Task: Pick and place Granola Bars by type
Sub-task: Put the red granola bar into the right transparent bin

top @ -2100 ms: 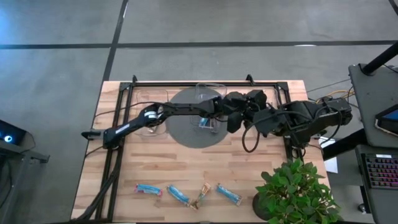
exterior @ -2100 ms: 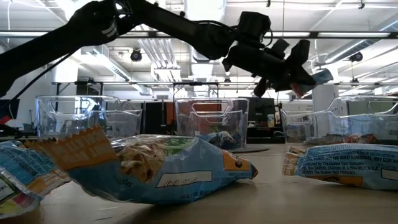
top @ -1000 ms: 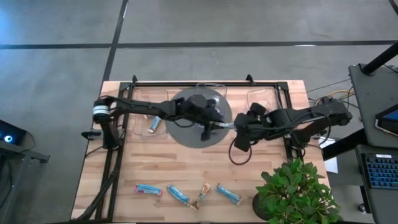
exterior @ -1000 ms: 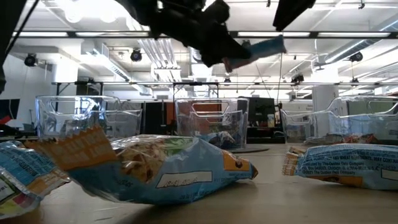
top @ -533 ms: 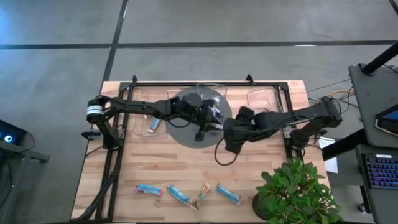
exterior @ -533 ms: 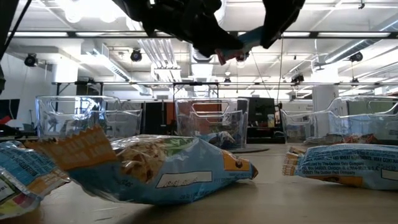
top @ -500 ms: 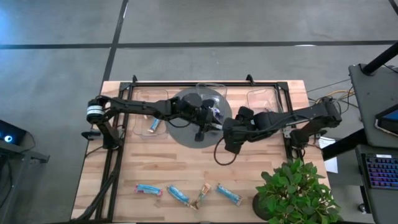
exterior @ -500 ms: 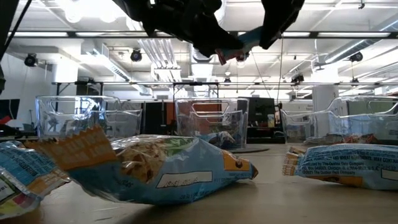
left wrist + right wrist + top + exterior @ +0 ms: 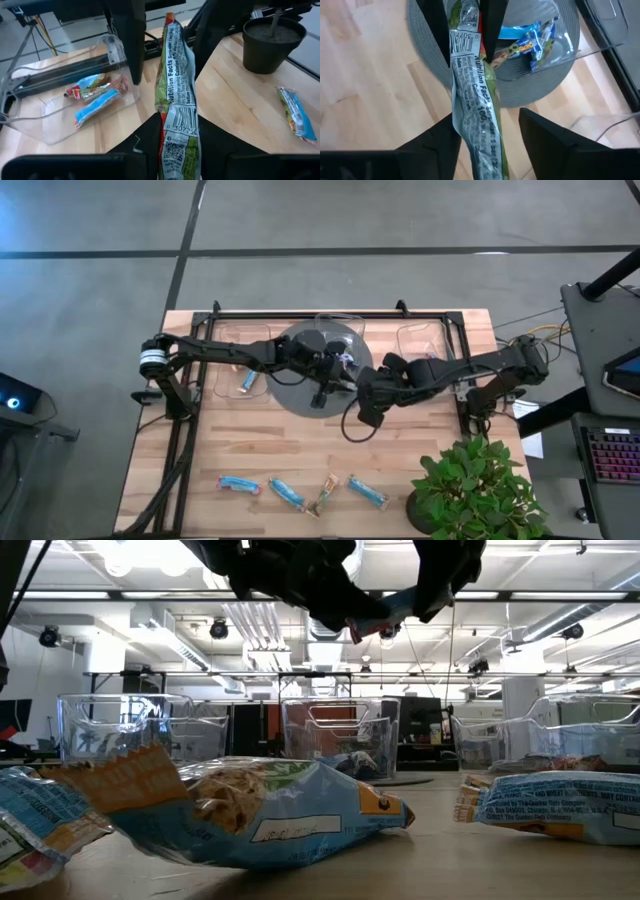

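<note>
The granola bar (image 9: 177,100) held between both grippers reads "Nutrition Facts" beside "Calories". Below its barcode stand the digits "30775".

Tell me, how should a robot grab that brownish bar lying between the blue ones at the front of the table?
Take the brownish bar at its middle, fingers across its narrow width, coming straight down from above. It lies flat and slanted, with blue bars close on both sides, so the wrist would likely have to turn to match that slant.
</note>
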Motion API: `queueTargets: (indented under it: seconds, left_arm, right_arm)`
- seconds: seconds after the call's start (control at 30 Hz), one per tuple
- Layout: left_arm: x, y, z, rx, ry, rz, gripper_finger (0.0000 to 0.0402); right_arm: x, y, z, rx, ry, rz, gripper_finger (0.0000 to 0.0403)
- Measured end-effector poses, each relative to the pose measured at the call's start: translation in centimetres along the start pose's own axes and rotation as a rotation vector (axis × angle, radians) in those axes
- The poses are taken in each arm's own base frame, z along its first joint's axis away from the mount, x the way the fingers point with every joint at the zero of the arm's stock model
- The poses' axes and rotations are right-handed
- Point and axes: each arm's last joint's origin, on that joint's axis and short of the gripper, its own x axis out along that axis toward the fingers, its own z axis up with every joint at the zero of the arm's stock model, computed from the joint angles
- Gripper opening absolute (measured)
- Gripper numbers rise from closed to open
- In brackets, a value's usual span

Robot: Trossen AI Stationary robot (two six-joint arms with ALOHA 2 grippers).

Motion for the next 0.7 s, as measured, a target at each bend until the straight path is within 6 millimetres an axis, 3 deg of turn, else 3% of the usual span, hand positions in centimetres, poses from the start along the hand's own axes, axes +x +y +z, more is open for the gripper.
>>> queueTargets:
  seconds: [0.4, 0.57, 0.7]
  left_arm:
    - [-0.01, 0.42, -0.11, -0.065, 0.032, 0.122, 0.0088]
    - [0.01, 0.37, -0.30, -0.103, 0.054, 0.136, 0.0123]
    - [-0.05, 0.66, -0.41, -0.116, 0.086, 0.245, 0.0152]
  right_arm:
    - [0.02, -0.23, 0.13, 0.005, -0.003, -0.010, 0.0083]
    - [0.01, -0.22, 0.13, 0.005, -0.003, -0.010, 0.0053]
    - [0.01, -0.24, 0.14, 0.009, -0.006, -0.015, 0.0045]
